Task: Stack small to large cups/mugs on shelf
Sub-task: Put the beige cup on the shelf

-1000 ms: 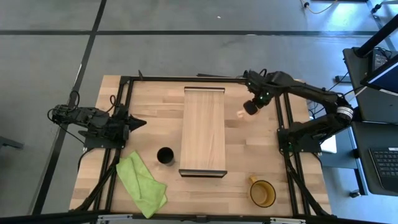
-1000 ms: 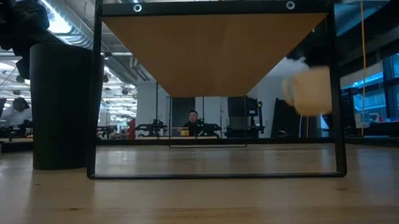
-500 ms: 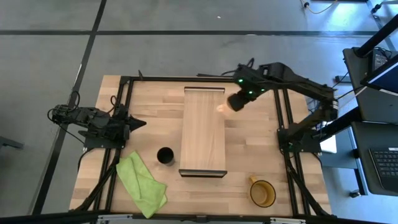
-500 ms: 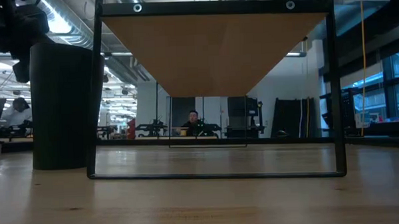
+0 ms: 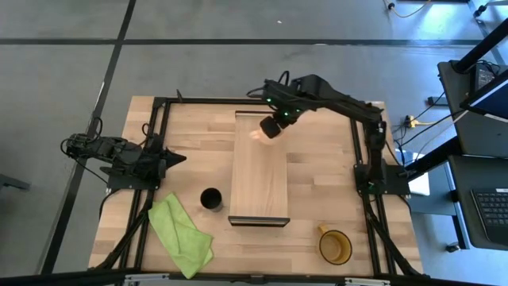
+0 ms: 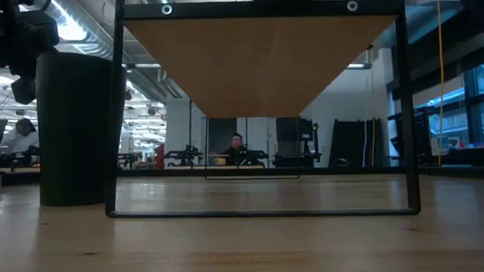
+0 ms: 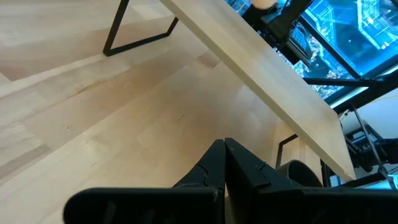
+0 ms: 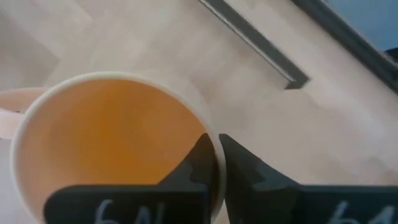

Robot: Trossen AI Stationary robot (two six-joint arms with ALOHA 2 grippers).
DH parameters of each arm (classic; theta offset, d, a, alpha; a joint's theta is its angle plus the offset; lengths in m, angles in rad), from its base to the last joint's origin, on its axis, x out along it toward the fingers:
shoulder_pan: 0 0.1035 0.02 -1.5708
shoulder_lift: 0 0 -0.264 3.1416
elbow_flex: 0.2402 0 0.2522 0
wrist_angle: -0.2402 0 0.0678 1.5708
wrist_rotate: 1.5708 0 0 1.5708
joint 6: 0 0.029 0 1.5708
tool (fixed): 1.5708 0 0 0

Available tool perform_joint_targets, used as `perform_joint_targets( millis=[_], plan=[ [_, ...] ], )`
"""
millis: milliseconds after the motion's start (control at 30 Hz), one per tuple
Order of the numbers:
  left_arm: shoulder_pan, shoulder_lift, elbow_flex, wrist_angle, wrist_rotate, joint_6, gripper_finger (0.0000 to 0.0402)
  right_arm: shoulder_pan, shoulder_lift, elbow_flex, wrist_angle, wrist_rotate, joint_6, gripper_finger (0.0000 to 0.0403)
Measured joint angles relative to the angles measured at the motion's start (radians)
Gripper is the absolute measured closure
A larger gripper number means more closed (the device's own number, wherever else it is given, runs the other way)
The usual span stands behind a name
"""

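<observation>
My right gripper (image 5: 268, 127) is shut on the small peach-orange mug (image 5: 258, 133) over the far end of the light-wood shelf (image 5: 259, 171). The mug's orange inside fills much of the left half of the right wrist view (image 8: 106, 143). The black cup (image 5: 210, 198) stands on the table left of the shelf's near end. The amber mug (image 5: 335, 246) stands at the near right. My left gripper (image 5: 178, 157) is shut and empty at the table's left, its fingers pointing toward the shelf (image 7: 261, 68). My right gripper pinches the mug's rim (image 8: 208, 134), one finger inside the mug and one outside, on the side across from the handle (image 8: 9, 118). The fingers come from above, pointing down. The mug is upright, mouth up, over the shelf's far end.
A green cloth (image 5: 181, 234) lies at the table's near left. A black frame runs along the table's edges (image 5: 365, 159). The shelf stands on thin black legs (image 6: 112, 116), with open room under it.
My right gripper has carried the peach-orange mug toward the table's left, from right of the shelf to over its far end, and up out of the low view. The mug has stayed upright in the hold.
</observation>
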Motion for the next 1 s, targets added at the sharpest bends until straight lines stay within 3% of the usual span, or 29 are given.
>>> perform_joint_targets(
  millis=[533, 1000],
  plan=[
    [0.000, 0.000, 0.000, -0.023, 0.029, 0.000, 0.0401, -0.031, 0.092, 0.000, 0.079, -0.039, 0.245, 0.0383],
    [0.000, 0.000, 0.000, -0.054, 0.071, 0.026, 0.0401, -0.034, 0.098, 0.006, 0.005, -0.035, 0.290, 0.0372]
  ],
)
